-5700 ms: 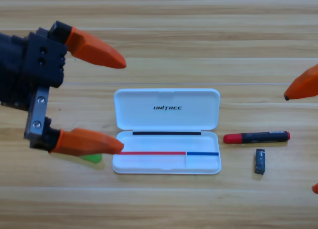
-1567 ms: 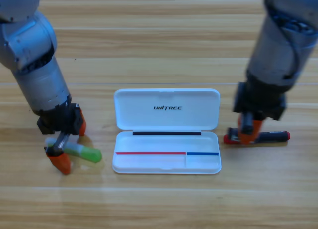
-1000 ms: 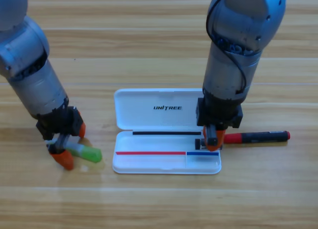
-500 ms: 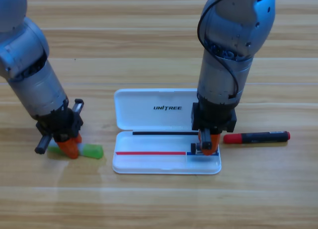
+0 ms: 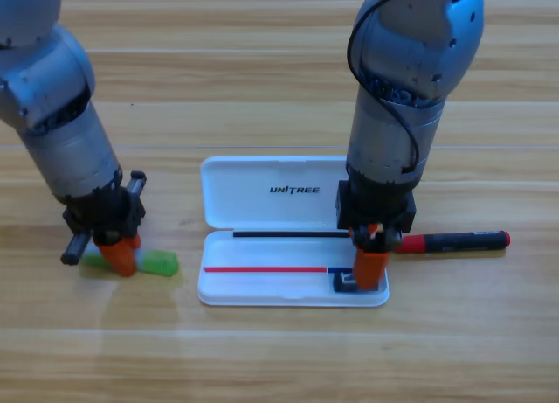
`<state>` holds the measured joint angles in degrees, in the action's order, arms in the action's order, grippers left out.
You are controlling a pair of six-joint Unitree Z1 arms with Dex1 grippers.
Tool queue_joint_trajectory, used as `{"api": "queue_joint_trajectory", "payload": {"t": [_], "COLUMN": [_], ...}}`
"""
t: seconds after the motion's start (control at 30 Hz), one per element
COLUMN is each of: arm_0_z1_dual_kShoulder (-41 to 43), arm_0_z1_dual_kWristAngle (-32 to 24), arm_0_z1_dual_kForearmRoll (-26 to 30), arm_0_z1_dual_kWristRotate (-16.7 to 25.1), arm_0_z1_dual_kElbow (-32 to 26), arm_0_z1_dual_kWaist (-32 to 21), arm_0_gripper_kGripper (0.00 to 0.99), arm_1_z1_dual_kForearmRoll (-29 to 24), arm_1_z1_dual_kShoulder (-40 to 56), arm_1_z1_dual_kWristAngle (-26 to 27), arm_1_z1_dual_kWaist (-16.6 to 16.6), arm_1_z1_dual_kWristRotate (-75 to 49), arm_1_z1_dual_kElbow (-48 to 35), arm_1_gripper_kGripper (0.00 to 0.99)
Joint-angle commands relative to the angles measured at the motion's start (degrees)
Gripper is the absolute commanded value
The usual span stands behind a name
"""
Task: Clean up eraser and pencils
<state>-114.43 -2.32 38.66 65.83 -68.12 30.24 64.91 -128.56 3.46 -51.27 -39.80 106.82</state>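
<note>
High view | right gripper (image 5: 369, 268) over white case (image 5: 293, 189), eraser (image 5: 347, 283) under tips, jaw state indeterminate | left gripper (image 5: 118, 253) straddling green pencil (image 5: 160, 263), closure indeterminate | next, judged: release, fetch red pencil (image 5: 452, 241) beside right gripper

Both arms cut off by top edge. Green pencil (image 5: 155, 263): middle hidden behind left gripper (image 5: 118, 256). Eraser (image 5: 346, 283): mostly covered by right gripper (image 5: 370, 267). Red-and-black pencil (image 5: 454, 240): left tip masked by same gripper. Jaw gaps unreadable.
</note>
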Motion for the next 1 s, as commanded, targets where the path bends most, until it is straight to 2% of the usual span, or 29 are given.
{"api": "queue_joint_trajectory", "payload": {"t": [0.03, 0.3, 0.43, 0.53, 0.67, 0.83, 1.0], "arm_0_z1_dual_kShoulder": [-2.7, -0.9, 0.6, 0.3, -1.6, -2.8, -5.0], "arm_0_z1_dual_kWristAngle": [0.6, -0.1, -2.3, -4.0, -6.0, -8.3, -11.0], "arm_0_z1_dual_kForearmRoll": [2.7, 8.4, 13.9, 19.2, 24.9, 26.7, 28.2], "arm_0_z1_dual_kWristRotate": [-1.0, -1.9, -2.1, -2.4, -3.0, -4.4, -6.4], "arm_0_z1_dual_kElbow": [-1.0, -5.2, -9.9, -14.9, -20.8, -23.6, -26.3], "arm_0_z1_dual_kWaist": [-0.6, -0.6, -0.6, -0.6, -0.6, 0.0, 1.6], "arm_0_gripper_kGripper": [0.000, 0.000, 0.000, 0.000, 0.000, 0.000, 0.000], "arm_1_z1_dual_kForearmRoll": [1.3, 3.2, 3.2, 2.2, -0.3, -3.5, -5.8], "arm_1_z1_dual_kShoulder": [-1.0, 14.0, 18.8, 18.2, 13.8, 7.4, 3.1], "arm_1_z1_dual_kWristAngle": [0.9, 2.3, 1.6, 0.0, -2.1, -3.8, -4.3], "arm_1_z1_dual_kWaist": [-1.5, -1.2, 2.9, 7.1, 11.5, 14.4, 15.4], "arm_1_z1_dual_kWristRotate": [0.2, 0.2, -3.4, -7.0, -10.2, -12.4, -14.0], "arm_1_z1_dual_kElbow": [-0.7, -7.9, -14.6, -17.9, -18.1, -15.1, -12.6], "arm_1_gripper_kGripper": [0.793, 0.819, 0.821, 0.821, 0.821, 0.821, 0.819]}}
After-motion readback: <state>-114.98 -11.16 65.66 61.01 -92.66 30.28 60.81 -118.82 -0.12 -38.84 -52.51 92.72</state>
